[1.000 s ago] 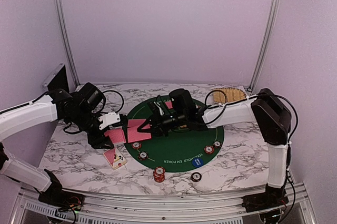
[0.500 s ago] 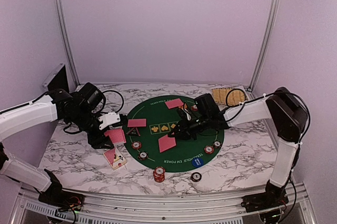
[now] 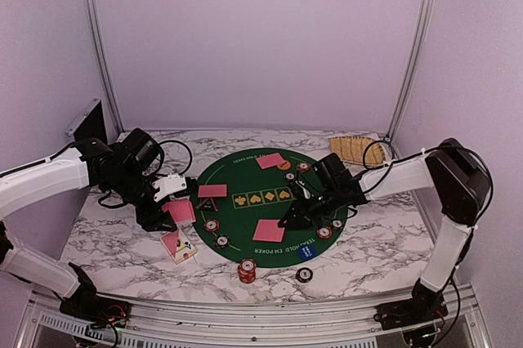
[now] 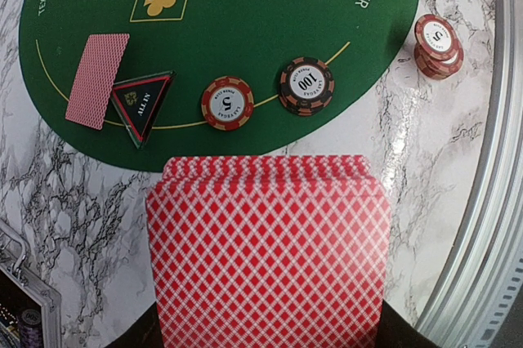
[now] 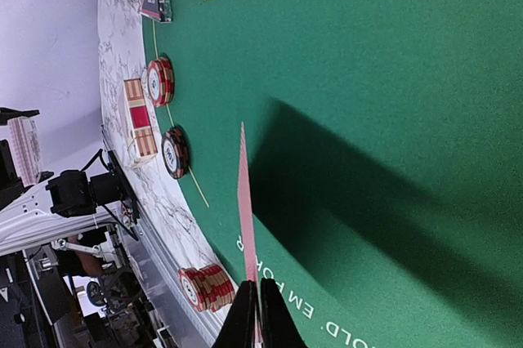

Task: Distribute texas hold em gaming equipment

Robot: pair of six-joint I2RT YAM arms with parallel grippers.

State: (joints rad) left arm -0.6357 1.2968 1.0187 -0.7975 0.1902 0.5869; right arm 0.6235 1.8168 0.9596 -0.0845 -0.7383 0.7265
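Note:
My left gripper (image 3: 166, 207), jaws wide open, grips a deck of red-backed playing cards (image 4: 265, 258) held over the marble beside the green mat (image 3: 245, 180); the deck hides its fingers. The right gripper (image 5: 260, 284) is shut on a single card (image 5: 244, 209), seen edge-on, low over the mat's front part (image 3: 268, 231). Two cards (image 3: 212, 190) (image 3: 270, 160) lie face down on the mat. A black triangular marker (image 4: 142, 101), a 5 chip (image 4: 227, 103) and a 100 chip (image 4: 306, 85) sit at the mat's left rim. A chip stack (image 3: 247, 269) stands on the marble in front.
A blue disc (image 3: 306, 252), an orange disc (image 3: 283, 165) and more chips (image 3: 324, 232) (image 3: 304, 274) sit on and near the mat's right side. A card box (image 3: 178, 246) lies front left. The tan woven tray (image 3: 355, 149) is back right, the case (image 3: 86, 122) far left.
The right gripper has carried one card from beside the left gripper's deck rightward and forward across the mat, lowering it. The left arm has not moved.

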